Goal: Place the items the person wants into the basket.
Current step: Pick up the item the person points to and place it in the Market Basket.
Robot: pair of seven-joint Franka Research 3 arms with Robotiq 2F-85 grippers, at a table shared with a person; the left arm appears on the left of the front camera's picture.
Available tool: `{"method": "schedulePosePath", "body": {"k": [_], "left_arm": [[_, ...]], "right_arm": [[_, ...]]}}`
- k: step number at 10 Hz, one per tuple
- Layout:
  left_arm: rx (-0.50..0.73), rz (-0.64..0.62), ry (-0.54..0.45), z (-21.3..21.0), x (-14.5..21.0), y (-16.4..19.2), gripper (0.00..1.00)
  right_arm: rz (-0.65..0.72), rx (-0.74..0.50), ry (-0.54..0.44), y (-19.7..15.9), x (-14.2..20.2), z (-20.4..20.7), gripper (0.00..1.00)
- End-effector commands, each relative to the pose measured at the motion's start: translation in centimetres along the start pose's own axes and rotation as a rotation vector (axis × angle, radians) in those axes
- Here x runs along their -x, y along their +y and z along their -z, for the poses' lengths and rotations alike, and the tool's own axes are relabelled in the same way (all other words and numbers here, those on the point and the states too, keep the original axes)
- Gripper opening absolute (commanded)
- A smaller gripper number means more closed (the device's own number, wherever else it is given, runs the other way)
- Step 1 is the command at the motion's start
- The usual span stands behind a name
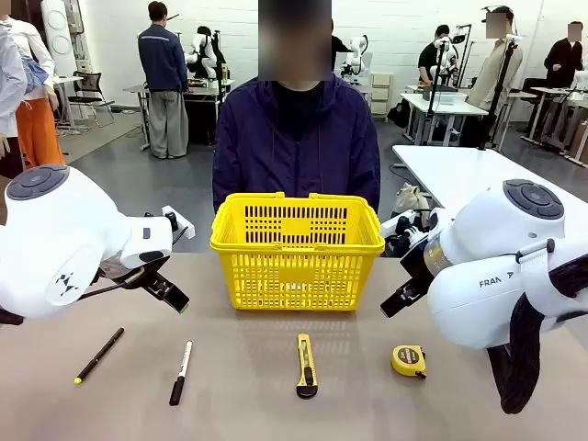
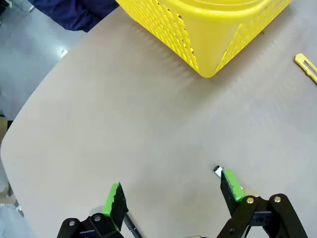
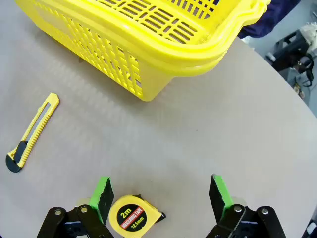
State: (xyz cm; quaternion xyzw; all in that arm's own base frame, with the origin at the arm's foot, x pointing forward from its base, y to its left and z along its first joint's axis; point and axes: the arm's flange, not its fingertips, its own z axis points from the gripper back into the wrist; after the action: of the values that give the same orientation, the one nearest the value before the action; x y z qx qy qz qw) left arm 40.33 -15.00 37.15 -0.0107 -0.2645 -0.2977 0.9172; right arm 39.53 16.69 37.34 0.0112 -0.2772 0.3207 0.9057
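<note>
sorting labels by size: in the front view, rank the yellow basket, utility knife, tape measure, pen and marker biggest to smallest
1. bright yellow slotted plastic shopping basket
2. yellow-and-black utility knife, thin black pen with yellow-green tip, white marker with black cap: alike in length, not ranked
3. small round yellow-and-black tape measure

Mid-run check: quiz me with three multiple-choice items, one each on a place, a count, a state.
1. Where is the tape measure relative to the basket? A) inside it B) on the table outside it, by the right claw C) on its rim
2. How many tools lie on the table? A) two B) four C) six
3. The left claw is: A) open, empty B) shut on a tool C) hooked on a handle
Answers: 1B, it lies under the right claw; 2B, pen, marker, utility knife, tape measure; 3A, jaws wide apart.
</note>
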Motion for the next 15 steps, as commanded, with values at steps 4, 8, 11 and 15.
{"method": "schedulePosePath", "body": {"k": [4,8,11,15], "left_arm": [[0.000,0.000,0.000,0.00,0.00,0.00,1.00],[0.000,0.000,0.000,0.00,0.00,0.00,1.00],[0.000,0.000,0.000,0.00,0.00,0.00,1.00],[0.000,0.000,0.000,0.00,0.00,0.00,1.00]], "right_arm": [[0.000,0.000,0.000,0.00,0.00,0.00,1.00],[0.000,0.000,0.000,0.00,0.00,0.00,1.00],[0.000,0.000,0.000,0.00,0.00,0.00,1.00],[0.000,0.000,0.000,0.00,0.00,0.00,1.00]]}}
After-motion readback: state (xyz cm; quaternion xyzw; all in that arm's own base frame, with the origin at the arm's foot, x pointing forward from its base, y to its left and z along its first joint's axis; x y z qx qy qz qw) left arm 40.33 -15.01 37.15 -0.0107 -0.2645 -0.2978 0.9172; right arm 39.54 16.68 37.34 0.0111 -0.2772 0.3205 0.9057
